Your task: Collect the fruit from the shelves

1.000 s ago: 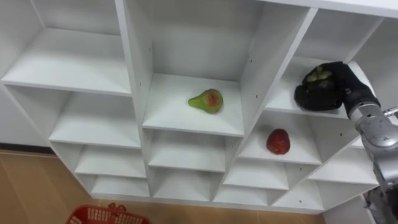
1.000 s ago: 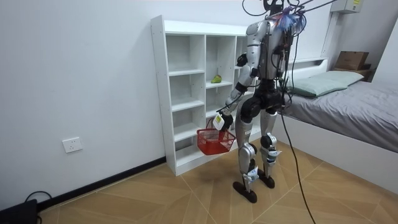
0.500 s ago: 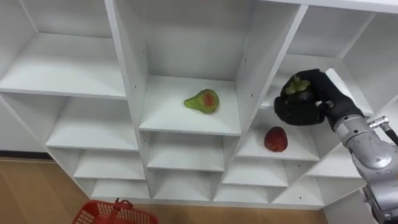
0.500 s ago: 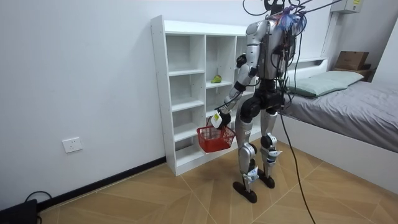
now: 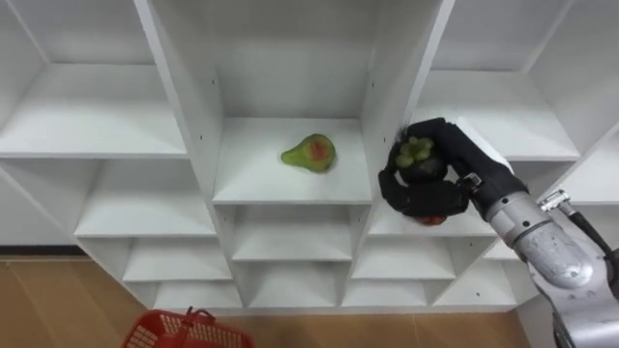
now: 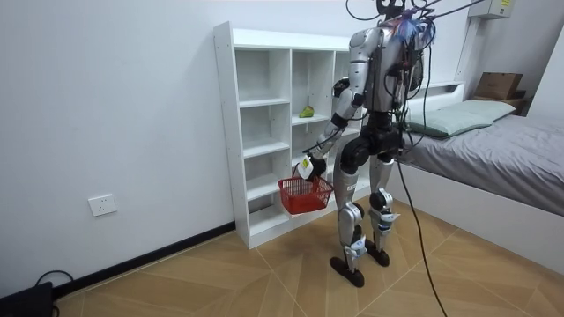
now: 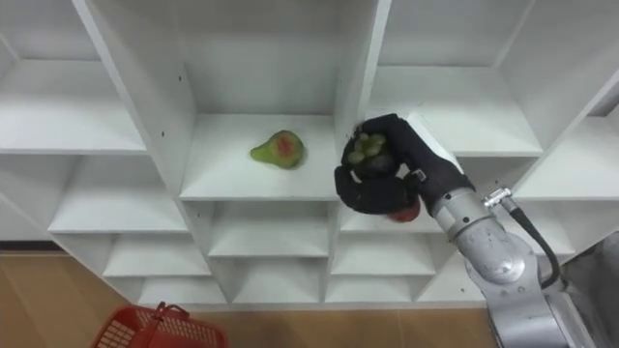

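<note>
Mesh of a red basket [image 5: 179, 331] showed at the lower left of our eye views, low before the white closet [image 5: 87, 106] and over the wooden floor [image 5: 58, 309]. In the room view we saw that basket hanging by its handle from the left hand [image 6: 307, 165], low by the thigh; the fingers looked hooked round the handle, though they were too small there for us to tell them apart. We stood upright on both feet, close in front of the closet, with a bed [image 6: 493, 158] off to the room view's right. Moving rightward along the shelves, a green pear [image 5: 309, 153] with a red patch lay on its side on a shelf of the middle column, alone in its compartment. Just right of it, in front of the upright board between the middle and right columns, the black right hand [image 5: 421, 193] was raised, fingers and thumb curled round a dark mangosteen with a green leafy cap, which sat in its grasp clear of any shelf. Below the hand, a sliver of a red fruit [image 5: 431, 220] peeked out on a right-column shelf, mostly hidden behind the fingers
</note>
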Motion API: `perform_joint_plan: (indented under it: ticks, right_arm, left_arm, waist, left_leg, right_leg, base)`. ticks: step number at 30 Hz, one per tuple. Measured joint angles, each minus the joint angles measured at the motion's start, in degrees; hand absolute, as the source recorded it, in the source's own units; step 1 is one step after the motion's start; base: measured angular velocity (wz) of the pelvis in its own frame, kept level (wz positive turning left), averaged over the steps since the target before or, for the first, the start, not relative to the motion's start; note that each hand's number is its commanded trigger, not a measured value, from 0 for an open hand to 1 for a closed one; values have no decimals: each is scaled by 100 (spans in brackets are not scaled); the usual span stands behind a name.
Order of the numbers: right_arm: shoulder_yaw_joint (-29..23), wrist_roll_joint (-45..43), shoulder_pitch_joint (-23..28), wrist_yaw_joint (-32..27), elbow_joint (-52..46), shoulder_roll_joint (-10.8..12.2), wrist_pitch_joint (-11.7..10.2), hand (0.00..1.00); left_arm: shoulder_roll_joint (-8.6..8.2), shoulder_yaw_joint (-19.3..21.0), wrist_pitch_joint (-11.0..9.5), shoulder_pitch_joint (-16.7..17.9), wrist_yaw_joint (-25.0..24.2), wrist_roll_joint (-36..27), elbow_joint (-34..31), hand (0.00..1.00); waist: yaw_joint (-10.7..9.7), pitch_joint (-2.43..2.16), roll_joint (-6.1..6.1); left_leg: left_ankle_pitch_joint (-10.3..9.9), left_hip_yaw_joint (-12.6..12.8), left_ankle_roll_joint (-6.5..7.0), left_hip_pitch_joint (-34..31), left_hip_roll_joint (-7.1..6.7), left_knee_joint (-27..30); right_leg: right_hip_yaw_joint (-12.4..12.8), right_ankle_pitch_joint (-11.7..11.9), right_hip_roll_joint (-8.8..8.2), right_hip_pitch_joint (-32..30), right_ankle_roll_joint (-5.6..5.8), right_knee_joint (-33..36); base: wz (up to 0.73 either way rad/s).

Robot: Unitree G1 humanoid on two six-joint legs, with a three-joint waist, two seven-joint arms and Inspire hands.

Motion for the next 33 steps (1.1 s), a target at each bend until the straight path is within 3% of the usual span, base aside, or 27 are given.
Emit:
perform_joint_plan:
  ticks: [6,10,15,26,30,33]
  right_arm:
    - [2,7,112,243,-578,183,1,100]
    - [57,8,307,628,-715,227,0,100]
    - [180,9,391,618,-687,279,0,100]
    - [451,191,401,327,-85,859,-38,100]
    - [662,222,307,138,207,864,-157,100]
    - [716,423,47,-56,617,870,-332,100]
  left_arm:
    - [-50,-16,-20,-38,-112,-1,-7,100]
    - [-45,-144,-43,-97,-107,-1,-10,100]
    - [-64,-302,-83,-143,-15,-2,-326,100]
    - [-222,-571,-214,-523,153,-12,-686,100]
    - [-231,-647,-419,-698,167,-244,-686,100]
    - [-232,-736,-436,-918,173,-480,-740,100]
  waist:
    - [-9,-3,-124]
    - [14,10,-105]
    - [17,56,-30]
    - [25,22,-58]
    - [20,63,-19]
    - [2,94,17]
  left_leg:
    - [-1,1,1,7,-4,-11]
    - [-3,32,1,15,0,-21]
    - [-3,124,1,-17,16,-41]
    - [2,150,-6,-222,33,64]
    - [2,148,-6,-263,35,66]
    - [2,117,-6,-449,34,140]
  right_leg:
    - [12,0,-1,1,1,-11]
    - [6,9,5,-3,-2,-8]
    - [101,34,29,-45,-9,-5]
    - [144,47,40,-276,-28,38]
    - [132,48,38,-317,-29,40]
    - [79,57,23,-479,-39,98]
  base:
    - [0]
    - [-2]
    - [-10]
    - [-2]
    - [0]
    - [5]
